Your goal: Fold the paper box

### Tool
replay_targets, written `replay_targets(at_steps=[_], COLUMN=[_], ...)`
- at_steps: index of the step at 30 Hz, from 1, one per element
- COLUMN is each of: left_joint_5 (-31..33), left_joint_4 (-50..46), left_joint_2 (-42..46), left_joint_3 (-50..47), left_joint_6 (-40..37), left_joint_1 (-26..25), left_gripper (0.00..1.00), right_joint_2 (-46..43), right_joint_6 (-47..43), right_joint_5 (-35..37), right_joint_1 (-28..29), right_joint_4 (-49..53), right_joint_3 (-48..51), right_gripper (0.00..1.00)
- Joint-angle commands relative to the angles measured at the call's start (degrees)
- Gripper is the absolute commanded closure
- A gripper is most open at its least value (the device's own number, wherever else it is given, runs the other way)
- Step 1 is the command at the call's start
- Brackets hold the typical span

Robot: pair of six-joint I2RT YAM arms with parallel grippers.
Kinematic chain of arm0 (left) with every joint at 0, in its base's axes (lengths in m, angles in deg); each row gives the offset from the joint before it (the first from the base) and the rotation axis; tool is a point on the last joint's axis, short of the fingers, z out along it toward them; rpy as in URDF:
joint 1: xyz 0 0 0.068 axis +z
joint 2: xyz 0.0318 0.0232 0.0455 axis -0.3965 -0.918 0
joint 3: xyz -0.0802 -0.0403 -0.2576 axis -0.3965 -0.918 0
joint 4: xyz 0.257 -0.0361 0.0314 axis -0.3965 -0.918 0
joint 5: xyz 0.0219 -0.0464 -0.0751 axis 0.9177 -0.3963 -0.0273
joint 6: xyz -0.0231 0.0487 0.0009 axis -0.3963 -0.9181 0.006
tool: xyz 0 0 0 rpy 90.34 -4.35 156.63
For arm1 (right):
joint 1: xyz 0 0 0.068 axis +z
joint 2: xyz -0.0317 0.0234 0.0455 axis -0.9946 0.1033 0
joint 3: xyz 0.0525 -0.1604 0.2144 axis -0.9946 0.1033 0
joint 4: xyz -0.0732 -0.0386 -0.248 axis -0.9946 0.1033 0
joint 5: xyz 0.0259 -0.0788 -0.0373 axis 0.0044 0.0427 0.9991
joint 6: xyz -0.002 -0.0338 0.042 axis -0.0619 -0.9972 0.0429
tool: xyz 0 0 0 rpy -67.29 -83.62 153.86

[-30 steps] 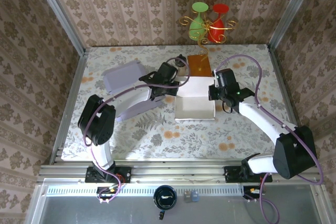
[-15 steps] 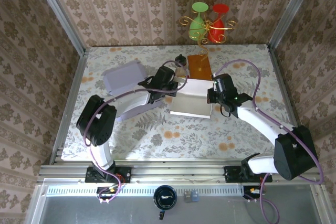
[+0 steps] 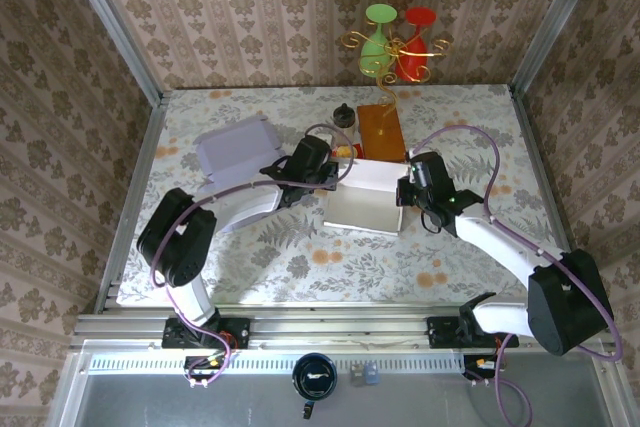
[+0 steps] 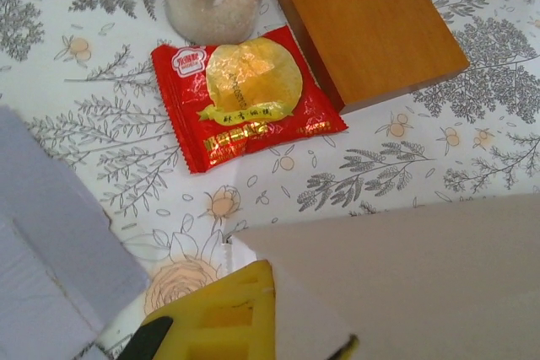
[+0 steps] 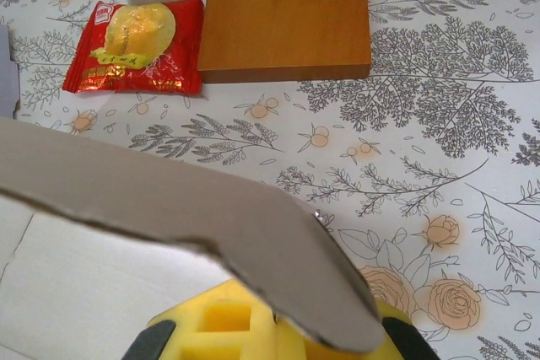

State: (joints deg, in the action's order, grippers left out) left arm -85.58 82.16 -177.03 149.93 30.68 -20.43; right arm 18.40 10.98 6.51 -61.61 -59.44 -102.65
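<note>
Paper box (image 3: 366, 209), left tool (image 3: 338, 173) apparently clamped on its edge, right tool (image 3: 404, 189) clamped opposite

Paper box (image 3: 365, 202) matt card; snack packet (image 4: 245, 94) glossy foil; block (image 5: 287, 14) smooth wood.

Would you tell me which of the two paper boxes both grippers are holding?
The white box in the middle, pinched by the left gripper and right gripper; the lavender box lies unheld.

White arms (image 3: 248, 195), black joints (image 3: 185, 237) — purple cables (image 3: 462, 128), yellow fingers (image 4: 224, 318).
</note>
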Motion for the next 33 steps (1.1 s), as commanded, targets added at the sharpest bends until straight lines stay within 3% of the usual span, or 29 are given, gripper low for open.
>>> replay_targets(at_steps=[1,11,25,31,33], left_joint_5=[-5.3,-6.4,-3.8,-0.4,0.8], left_joint_4=[-2.3,-3.5,10.7,9.1,7.9], left_joint_2=[-0.5,-3.3,0.4,1.6,1.6], left_joint_3=[5.1,6.6,-6.3,-7.7,-7.6], left_joint_6=[5.7,8.3,6.1,3.9,3.4], left_joint_1=[-0.5,-0.1,-2.9,-4.2,-4.6], left_gripper=[1.00,1.00,1.00,1.00,1.00], right_joint_2=[0.1,4.6,1.0,-0.1,-0.4], right_joint_6=[1.1,2.2,3.2,5.0,7.4], right_joint_5=[-0.6,-2.3,-1.7,-1.3,-1.6], right_joint_1=[0.9,0.8,1.4,2.0,2.0], right_joint_4=[0.0,1.8,0.3,4.9,9.0], right_joint_3=[-1.4,-6.1,-0.2,-0.9,-2.8], right_gripper=[1.00,1.00,1.00,1.00,0.92])
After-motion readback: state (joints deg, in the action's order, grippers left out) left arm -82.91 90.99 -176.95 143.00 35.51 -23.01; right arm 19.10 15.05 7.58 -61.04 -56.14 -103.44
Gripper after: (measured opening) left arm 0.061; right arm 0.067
